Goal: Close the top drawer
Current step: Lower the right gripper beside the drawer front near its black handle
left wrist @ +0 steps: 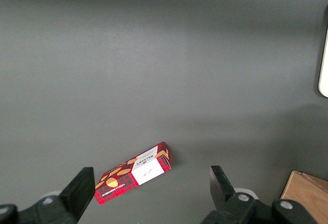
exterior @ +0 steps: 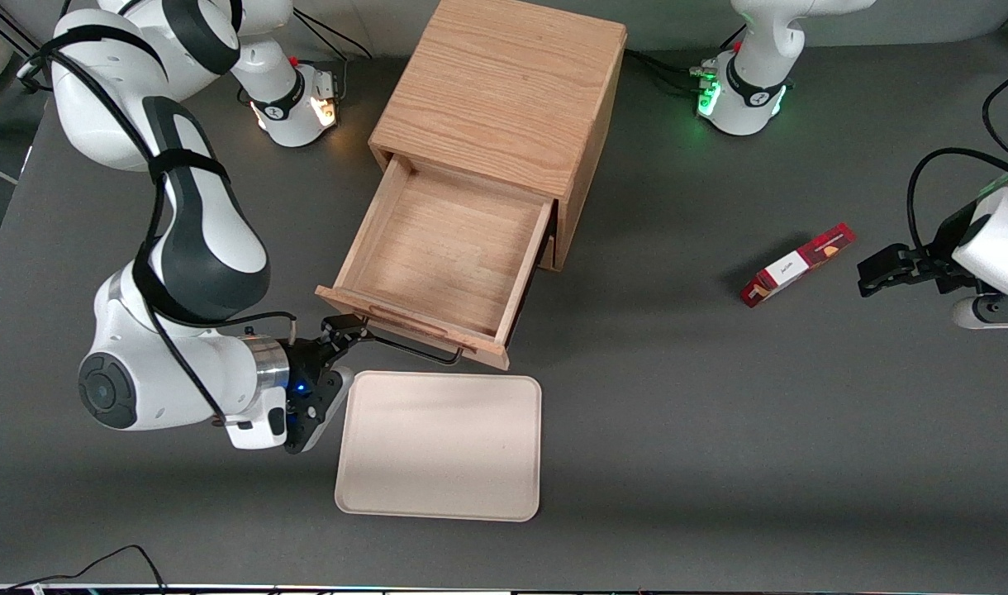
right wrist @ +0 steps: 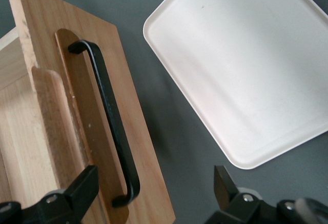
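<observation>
Drawer: the top drawer (exterior: 446, 256) stands pulled well out of the cabinet (exterior: 504, 91), its tray bare, its front board the part nearest the front camera. It must go back in toward the cabinet, roughly the 1 o'clock direction in the front view.
Handle: the black handle (exterior: 413, 351) runs along that front board; in my wrist view (right wrist: 110, 126) it lies between my fingers, untouched.
Gripper: my gripper (exterior: 339, 351) sits at the handle's end toward my arm's side of the table, fingers spread wide with nothing held, as the wrist view shows.
Why so placed: I judge I am lined up to press the front board, not to grasp it.
Tray: a cream tray (exterior: 438, 446) lies just beside the drawer front, at 6 o'clock from it, near my wrist.
Box: a red box (exterior: 796, 264) rests toward the parked arm's end, well apart.
Risk: pushing at one end may skew the drawer.
</observation>
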`<move>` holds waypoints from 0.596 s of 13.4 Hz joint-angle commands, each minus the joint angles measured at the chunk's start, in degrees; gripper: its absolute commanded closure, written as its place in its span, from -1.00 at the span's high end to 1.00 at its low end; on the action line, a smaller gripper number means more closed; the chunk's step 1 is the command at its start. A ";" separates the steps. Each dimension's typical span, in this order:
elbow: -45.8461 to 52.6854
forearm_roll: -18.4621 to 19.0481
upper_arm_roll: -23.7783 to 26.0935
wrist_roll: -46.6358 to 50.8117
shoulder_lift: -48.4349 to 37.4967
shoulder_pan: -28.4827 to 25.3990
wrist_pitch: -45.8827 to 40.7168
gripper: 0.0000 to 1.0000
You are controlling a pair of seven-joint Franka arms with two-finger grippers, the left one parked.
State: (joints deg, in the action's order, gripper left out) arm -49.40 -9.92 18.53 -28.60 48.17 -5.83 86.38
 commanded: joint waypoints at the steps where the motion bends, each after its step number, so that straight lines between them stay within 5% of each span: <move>1: 1.94 -0.63 0.37 1.70 2.02 -0.67 0.11 1.00; 8: -0.43 -0.28 0.28 1.97 2.37 -2.52 3.79 1.00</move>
State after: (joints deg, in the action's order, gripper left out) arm -49.65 -9.92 18.62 -27.98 50.17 -8.11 88.73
